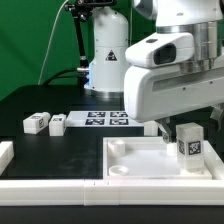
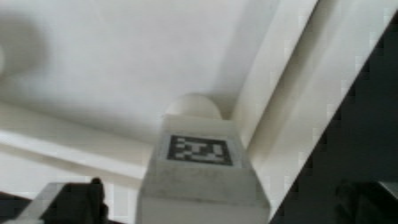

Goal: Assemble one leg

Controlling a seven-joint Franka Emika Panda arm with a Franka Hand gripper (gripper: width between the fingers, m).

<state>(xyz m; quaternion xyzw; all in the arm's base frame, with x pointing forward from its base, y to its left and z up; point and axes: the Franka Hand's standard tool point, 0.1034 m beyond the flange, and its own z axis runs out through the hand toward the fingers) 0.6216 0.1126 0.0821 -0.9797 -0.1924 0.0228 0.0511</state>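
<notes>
A leg (image 1: 188,146), a chunky white block with a marker tag on its face, stands upright in the near corner of the large white panel (image 1: 135,160), on the exterior view's right. My gripper (image 1: 186,124) hangs just over it, open, with one finger on each side. In the wrist view the leg (image 2: 199,150) sits between my two dark fingertips (image 2: 75,203), with a gap at the side, and the gripper (image 2: 222,208) does not touch it. Two more legs (image 1: 36,123) (image 1: 57,125) lie on the black table at the exterior view's left.
The marker board (image 1: 108,119) lies behind the panel. A white rail (image 1: 55,186) runs along the table's front edge, and a white piece (image 1: 5,152) sits at the far left. The arm's base (image 1: 105,55) stands at the back before a green curtain.
</notes>
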